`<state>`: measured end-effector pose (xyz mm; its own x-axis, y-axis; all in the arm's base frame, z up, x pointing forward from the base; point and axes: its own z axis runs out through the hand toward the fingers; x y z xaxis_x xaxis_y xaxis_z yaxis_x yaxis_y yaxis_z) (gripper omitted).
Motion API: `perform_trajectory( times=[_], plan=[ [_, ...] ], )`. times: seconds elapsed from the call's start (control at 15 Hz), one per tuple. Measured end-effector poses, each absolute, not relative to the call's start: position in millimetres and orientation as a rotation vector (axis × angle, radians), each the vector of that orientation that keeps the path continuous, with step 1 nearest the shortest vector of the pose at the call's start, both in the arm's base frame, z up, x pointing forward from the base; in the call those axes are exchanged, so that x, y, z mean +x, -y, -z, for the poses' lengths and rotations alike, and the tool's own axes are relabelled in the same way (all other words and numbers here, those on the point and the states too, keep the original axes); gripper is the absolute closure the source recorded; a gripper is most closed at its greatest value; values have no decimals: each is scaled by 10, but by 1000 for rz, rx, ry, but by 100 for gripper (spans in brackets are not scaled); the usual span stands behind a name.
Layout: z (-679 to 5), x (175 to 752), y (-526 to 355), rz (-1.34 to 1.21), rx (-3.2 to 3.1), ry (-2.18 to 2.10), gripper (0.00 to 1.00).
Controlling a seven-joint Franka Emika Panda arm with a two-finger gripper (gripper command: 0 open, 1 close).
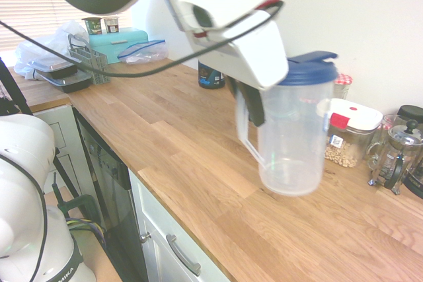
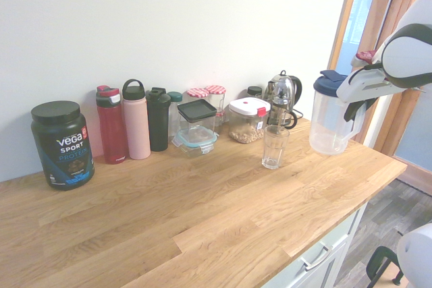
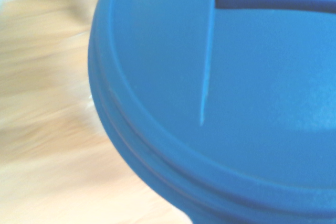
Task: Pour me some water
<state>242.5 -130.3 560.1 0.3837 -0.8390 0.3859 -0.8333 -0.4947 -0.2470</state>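
Leftmost on the worktop (image 1: 178,156), in the first exterior view, I see clear plastic bags, dark-lidded food containers (image 1: 66,77) and a grey rack (image 1: 92,61). Just right of these is a teal box (image 1: 119,44) with two small cups (image 1: 102,26) on top, and a zip bag (image 1: 144,51) lies beside it.

Further right, the second exterior view shows me a black protein tub (image 2: 62,146), then a red bottle (image 2: 111,126), a pink bottle (image 2: 136,123) and a black bottle (image 2: 158,121), all upright along the wall. After them come a jar with a teal lid (image 2: 175,116), clear containers (image 2: 197,126), one with a black lid, and jars with red-and-white lids (image 2: 216,102). A white-lidded container (image 2: 248,119) follows, with pale, nut-like pieces inside.

Next is the drinking glass (image 2: 274,146), upright on the worktop, with a metal-and-glass press (image 2: 280,102) behind it and slightly right.

Rightmost is the clear pitcher (image 2: 329,123) with its blue lid (image 2: 329,84), near the worktop's right end. My end effector (image 2: 349,114) is clamped on the pitcher's handle, on its right side here. The pitcher is roughly upright; I cannot tell whether its base touches the worktop.
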Motion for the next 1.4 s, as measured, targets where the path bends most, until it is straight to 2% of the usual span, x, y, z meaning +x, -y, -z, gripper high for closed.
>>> perform_trajectory(
  times=[0.2,0.4,0.67,1.07,1.4],
  plan=[
    [-5830,2179,517,696,-2666,-1417,100],
    [-5816,2260,-225,709,-2686,-1278,100],
    [-5619,2687,-1084,729,-2667,-1188,100],
    [-5327,3845,-1856,736,-2652,-1285,100],
    [-5076,4142,-2376,694,-2637,-1346,100]
  ],
)
